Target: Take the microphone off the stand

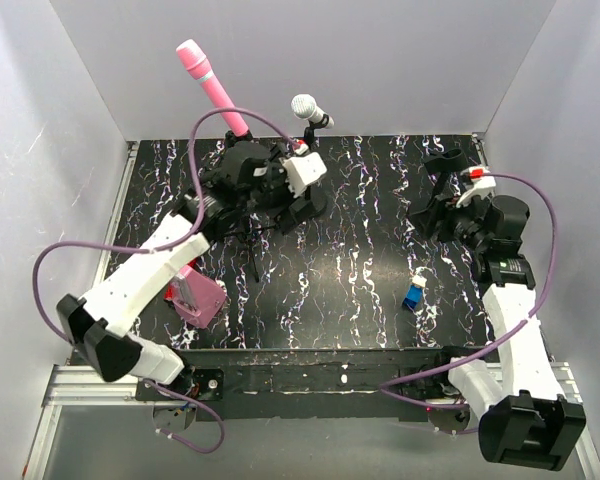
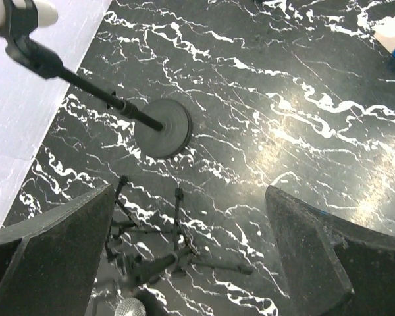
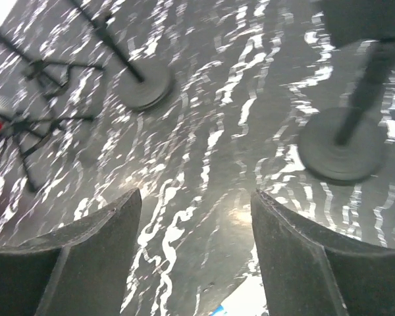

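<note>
- Left wrist view showed my left claw (image 2: 189, 197) spread as wide as it goes, with nothing between its fingers (image 2: 59, 250).
- Ahead of that claw and off to its left, the white microphone (image 2: 34, 9) sat in the black clip (image 2: 21, 27) at the top of its stand (image 2: 161, 128). The rod slanted down from the clip to a round base on the marbled tabletop (image 2: 303, 79).
- The left claw touched neither the microphone nor the stand; both were apart from its fingers.
- Under the left claw, I saw the thin legs of a tripod stand (image 2: 174, 257).
- From the top external view, a pink microphone (image 1: 210, 80) rose beyond the left claw, near the back wall. Its lower end was hidden behind the arm.
- My right claw (image 3: 196, 197) stood open and held nothing. The white microphone's stand lay well ahead of it, to its left.
- A second round-based stand (image 3: 342, 155) stood ahead of the right claw, to its right, blurred in the right wrist view.
- A small blue and white item (image 1: 413, 297) lay on the tabletop nearer the front edge than the right claw; I could not tell what it was.
</note>
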